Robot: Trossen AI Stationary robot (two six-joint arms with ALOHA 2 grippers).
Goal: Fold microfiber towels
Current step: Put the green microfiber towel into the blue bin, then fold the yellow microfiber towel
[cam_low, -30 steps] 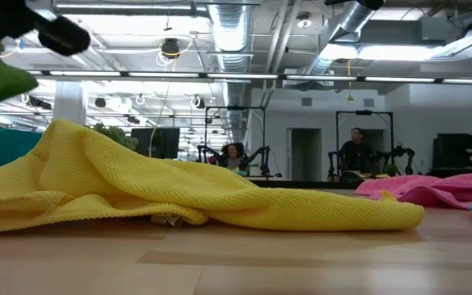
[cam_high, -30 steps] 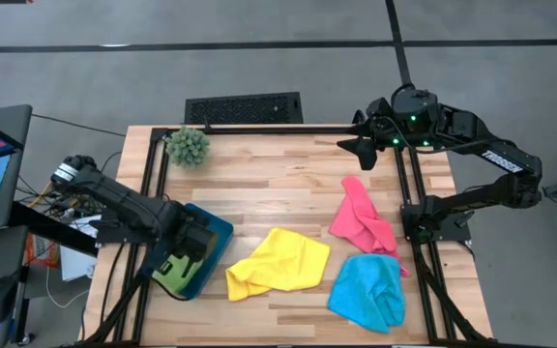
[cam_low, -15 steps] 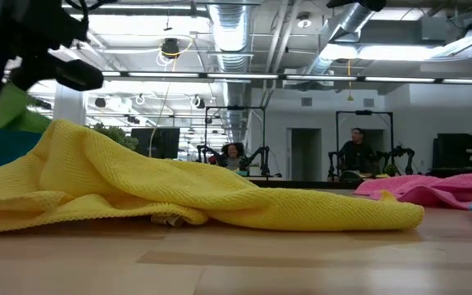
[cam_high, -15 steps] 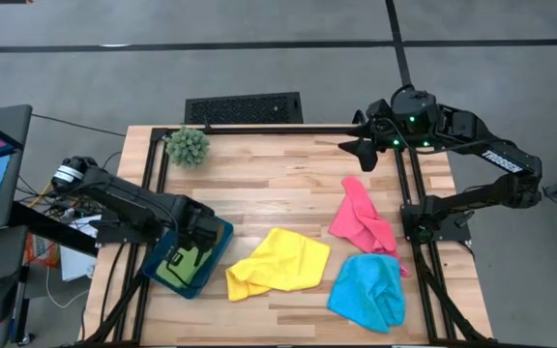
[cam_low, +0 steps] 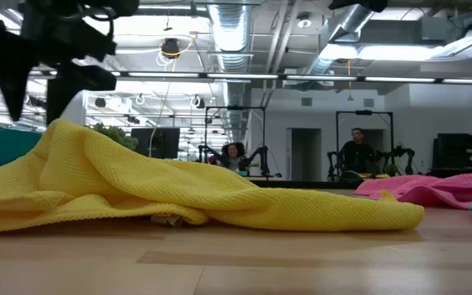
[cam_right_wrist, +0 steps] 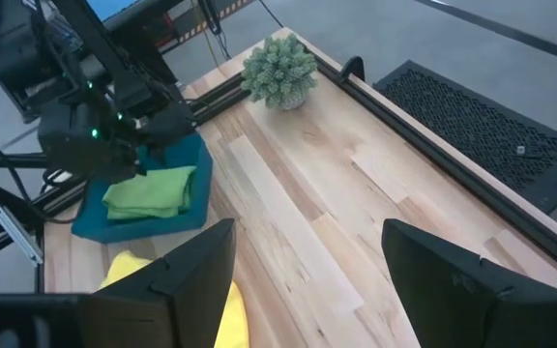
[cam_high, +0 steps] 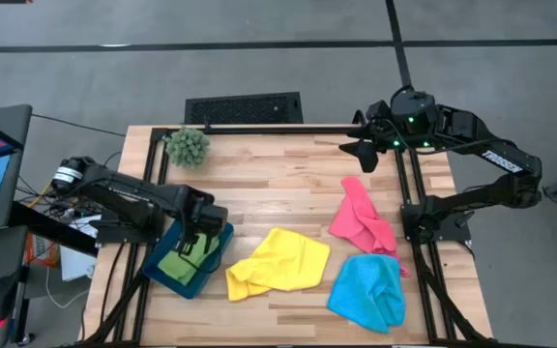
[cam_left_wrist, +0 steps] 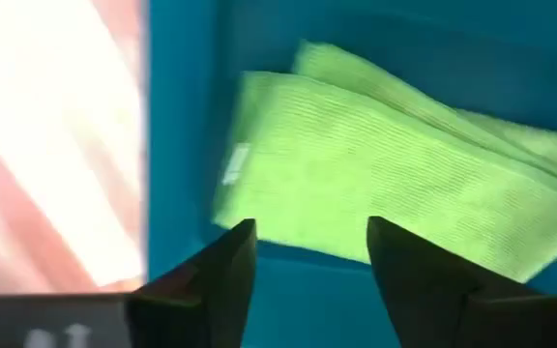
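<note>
A: High view — left gripper [cam_high: 195,239] over the teal tray [cam_high: 216,253], fingers apart, nothing held. Green towel [cam_high: 179,262] lies folded in that tray.

B: Others? Yellow towel [cam_high: 277,262] crumpled just beside the tray; pink towel [cam_high: 360,220] & blue towel [cam_high: 369,290] beyond the yellow, well away from the tray. Right gripper [cam_high: 354,146] up by the far table edge, well off the tray, jaws wide, empty.

A: Low view — yellow towel [cam_low: 179,192] heaped up front, pink [cam_low: 433,188] behind it.

B: Left wrist — green towel [cam_left_wrist: 385,184] flat in the tray [cam_left_wrist: 182,116], fingers [cam_left_wrist: 222,280] clear of it.

A: Right wrist — plant ball [cam_right_wrist: 279,70] past the tray [cam_right_wrist: 190,211], w/ green towel [cam_right_wrist: 151,191] inside.
</note>
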